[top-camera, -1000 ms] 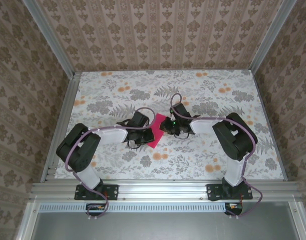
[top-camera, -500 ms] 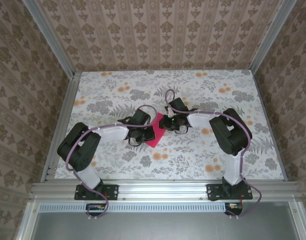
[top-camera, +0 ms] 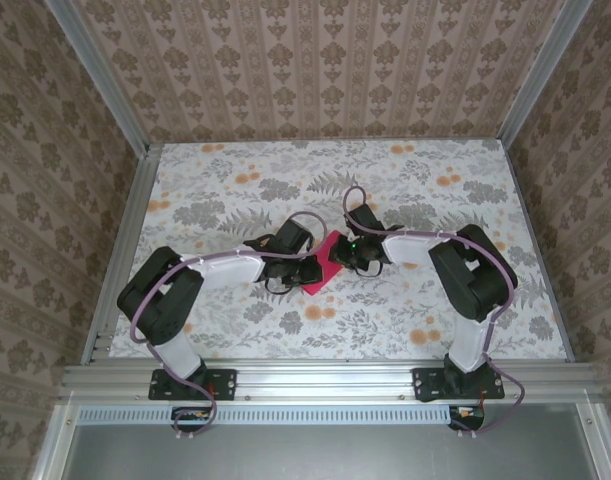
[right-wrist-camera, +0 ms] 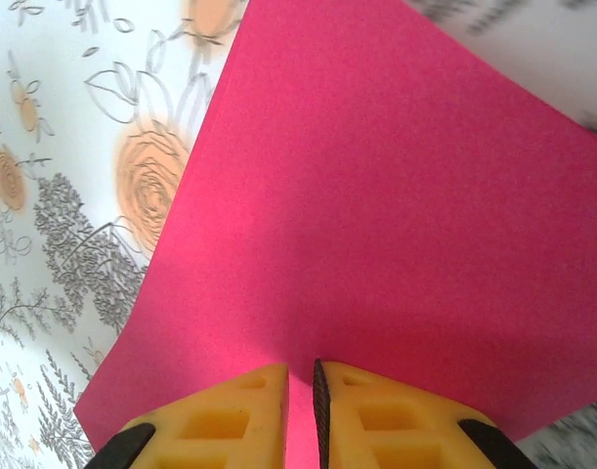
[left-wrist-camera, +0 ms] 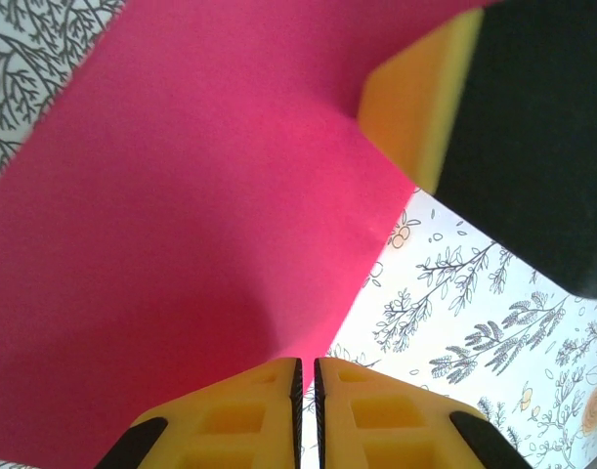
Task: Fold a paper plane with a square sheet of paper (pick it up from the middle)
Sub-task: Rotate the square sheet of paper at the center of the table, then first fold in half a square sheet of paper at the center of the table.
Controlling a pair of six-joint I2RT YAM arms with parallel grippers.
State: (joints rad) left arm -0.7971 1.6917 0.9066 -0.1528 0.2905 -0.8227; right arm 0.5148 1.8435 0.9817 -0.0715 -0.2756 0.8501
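Observation:
The square sheet of paper point(top-camera: 325, 262) is bright magenta and sits at mid-table between both grippers, looking narrow from above. My left gripper point(top-camera: 307, 270) meets its left side, my right gripper point(top-camera: 346, 252) its right side. In the left wrist view the sheet point(left-wrist-camera: 200, 195) rises off the table, and its edge runs straight into the nearly shut tips of the left gripper point(left-wrist-camera: 307, 360). A yellow finger of the right gripper point(left-wrist-camera: 415, 98) shows behind it. In the right wrist view the right gripper point(right-wrist-camera: 300, 366) is nearly shut on the sheet point(right-wrist-camera: 376, 195), with pink in the gap.
The floral tablecloth point(top-camera: 415, 180) covers the table. Metal rails point(top-camera: 120, 250) and patterned walls close it in on three sides. Both arms reach inward, wrists nearly meeting at the centre.
The left gripper has moved right, toward the right gripper. The sheet has shifted right and now looks smaller and narrower from above. The right gripper swung up, then back.

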